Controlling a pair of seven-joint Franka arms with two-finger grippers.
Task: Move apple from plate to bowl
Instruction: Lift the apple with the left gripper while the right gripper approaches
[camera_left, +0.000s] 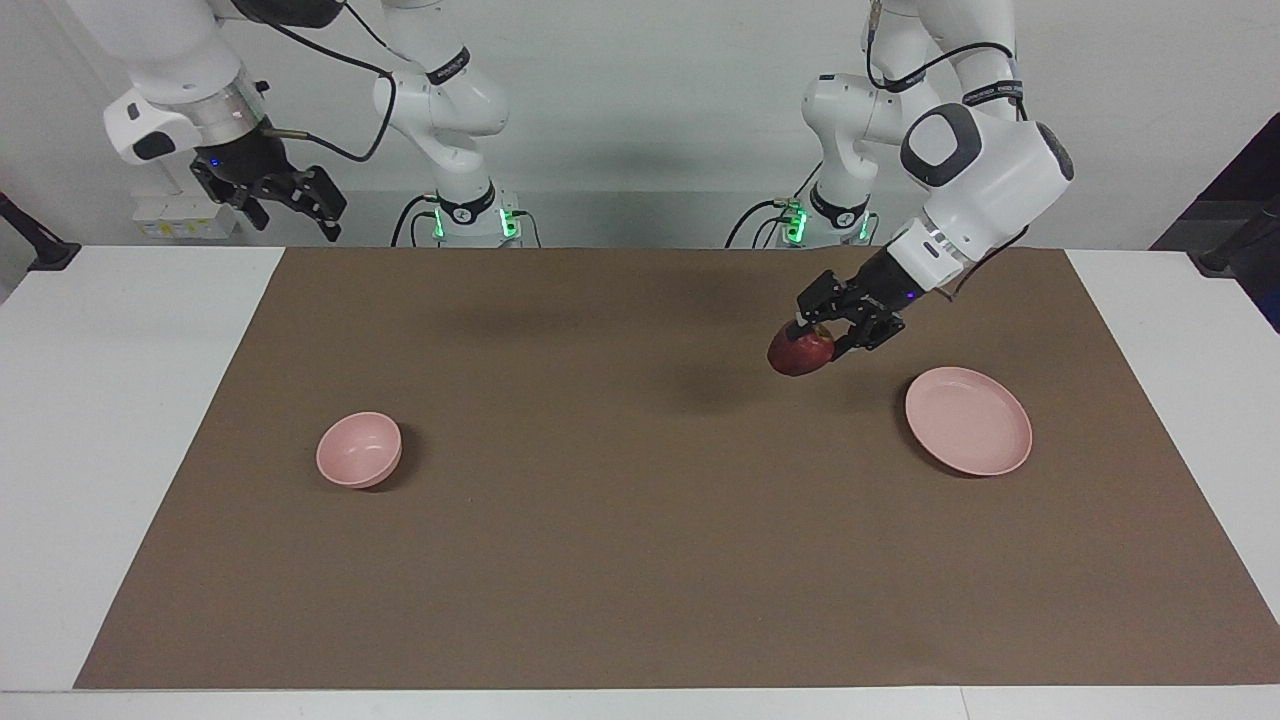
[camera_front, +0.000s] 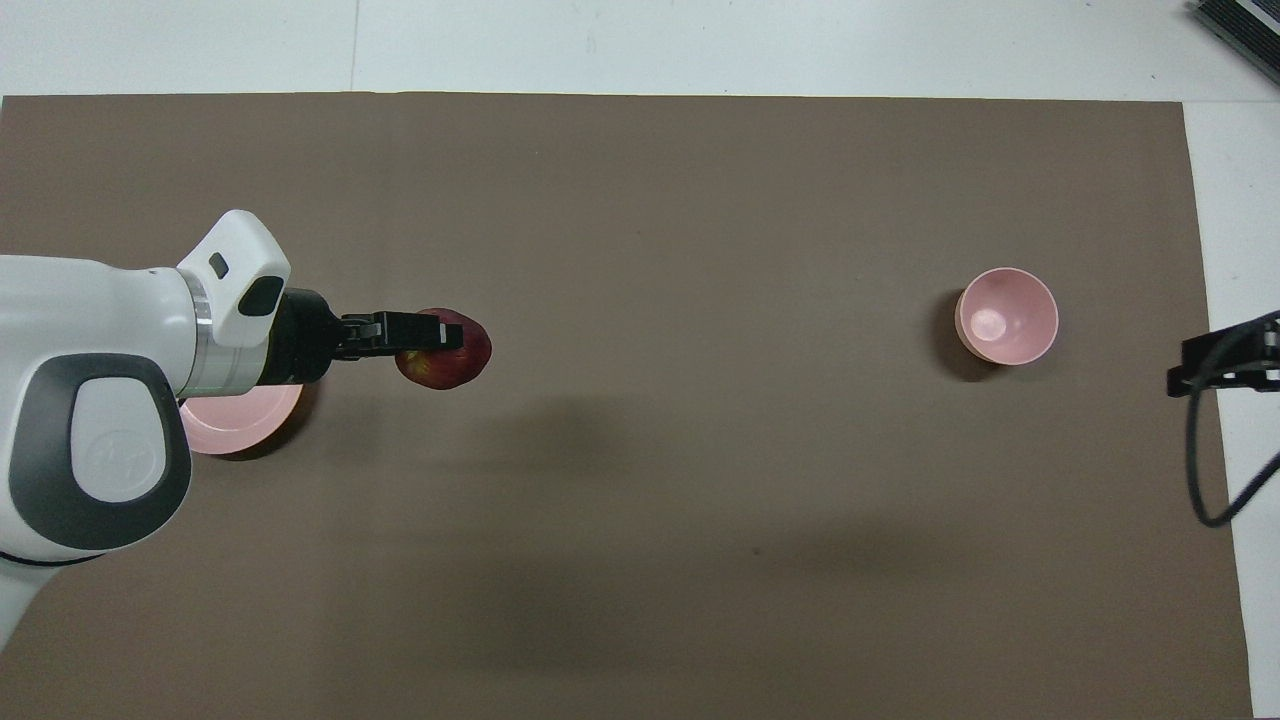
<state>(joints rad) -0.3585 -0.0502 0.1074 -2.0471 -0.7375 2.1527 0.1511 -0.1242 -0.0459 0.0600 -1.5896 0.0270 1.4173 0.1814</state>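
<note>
My left gripper (camera_left: 812, 338) (camera_front: 440, 345) is shut on the dark red apple (camera_left: 800, 353) (camera_front: 447, 366) and holds it in the air over the brown mat, off the plate toward the bowl's end. The flat pale pink plate (camera_left: 968, 420) (camera_front: 240, 425) lies bare at the left arm's end of the mat; in the overhead view the arm covers most of it. The small pink bowl (camera_left: 359, 450) (camera_front: 1006, 315) stands empty at the right arm's end. My right gripper (camera_left: 290, 200) hangs open, high over the table's end beyond the bowl, and is moving.
A brown mat (camera_left: 640, 560) covers most of the white table (camera_left: 110, 400). The two arm bases (camera_left: 470, 215) (camera_left: 830, 215) stand at the table's robot end. A black cable (camera_front: 1205, 470) of the right arm shows over the table's edge in the overhead view.
</note>
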